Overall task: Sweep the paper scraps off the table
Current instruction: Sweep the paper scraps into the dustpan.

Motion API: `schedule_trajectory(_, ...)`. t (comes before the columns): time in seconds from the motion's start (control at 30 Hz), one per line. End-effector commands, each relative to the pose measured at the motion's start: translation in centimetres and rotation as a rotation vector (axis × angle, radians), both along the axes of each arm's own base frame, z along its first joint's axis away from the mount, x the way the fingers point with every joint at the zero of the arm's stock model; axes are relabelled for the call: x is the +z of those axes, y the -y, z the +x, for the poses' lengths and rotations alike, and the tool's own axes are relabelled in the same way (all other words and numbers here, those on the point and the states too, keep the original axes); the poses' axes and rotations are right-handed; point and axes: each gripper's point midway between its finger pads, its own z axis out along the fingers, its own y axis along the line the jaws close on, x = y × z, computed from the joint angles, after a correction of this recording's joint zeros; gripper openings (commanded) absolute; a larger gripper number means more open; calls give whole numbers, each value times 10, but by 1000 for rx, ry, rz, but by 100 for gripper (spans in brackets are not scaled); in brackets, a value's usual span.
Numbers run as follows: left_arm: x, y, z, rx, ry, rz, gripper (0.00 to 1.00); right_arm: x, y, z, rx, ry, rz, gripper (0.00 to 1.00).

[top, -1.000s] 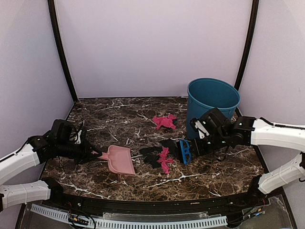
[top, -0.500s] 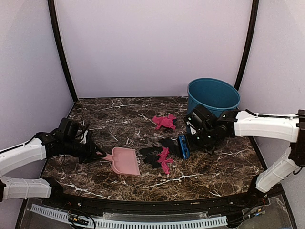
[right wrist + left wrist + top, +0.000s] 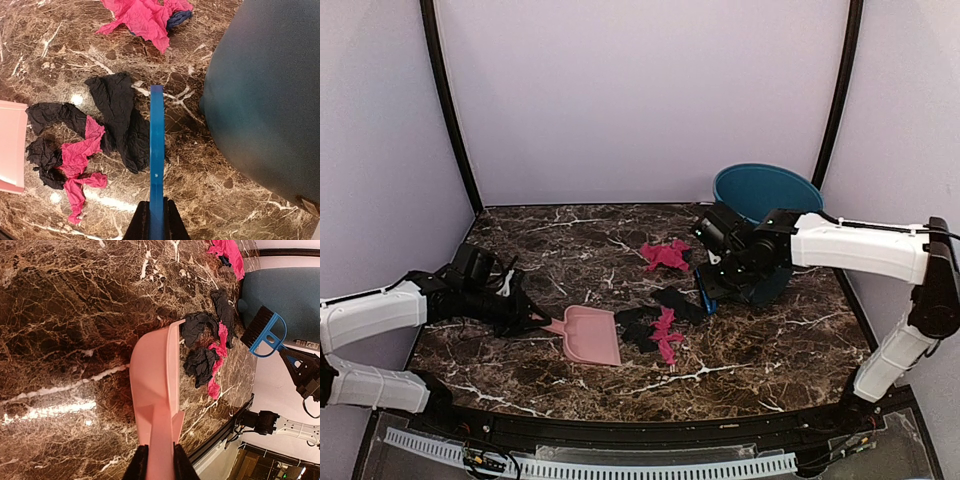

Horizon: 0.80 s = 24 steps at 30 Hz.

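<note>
A pile of black and magenta paper scraps [image 3: 655, 325] lies mid-table [image 3: 770, 350], and a separate magenta scrap [image 3: 665, 254] lies farther back. My left gripper [image 3: 535, 322] is shut on the handle of the pale-pink dustpan [image 3: 590, 335], whose mouth sits just left of the pile. In the left wrist view the dustpan [image 3: 152, 375] rim nearly touches a black scrap [image 3: 197, 325]. My right gripper [image 3: 712, 275] is shut on the blue brush [image 3: 703, 292], held right of the pile. The right wrist view shows the brush [image 3: 157, 150] edge-on beside the black scraps [image 3: 117, 115].
A teal bin [image 3: 767, 205] stands at the back right, close behind my right arm, and fills the right side of the right wrist view [image 3: 270, 90]. The table's black rim [image 3: 620, 425] runs along the near edge. Black posts and pale walls enclose the back.
The left gripper has pushed the dustpan rightward toward the pile. The right arm has carried the brush back and left, away from the near side of the pile.
</note>
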Motion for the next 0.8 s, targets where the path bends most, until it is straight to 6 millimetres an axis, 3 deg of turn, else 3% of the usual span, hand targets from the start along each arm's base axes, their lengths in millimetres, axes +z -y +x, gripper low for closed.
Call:
schedule_trajectory(0.0,-11,-3,-2,-11,-17,24,0,-10,8,13,-26,13,-110,0)
schedule_trajectory(0.13,-14,0,-3,-24,-27,15,0,-22,7,18,-25,2,-167,0)
schedule_trajectory(0.47,-22,6,-1,-49,-59,9,0,-37,-45,-8,181,-90,-56,0)
schedule_trajectory(0.77,-27,10,0,-57,-69,-2,0,-43,-71,-19,266,-142,32,0)
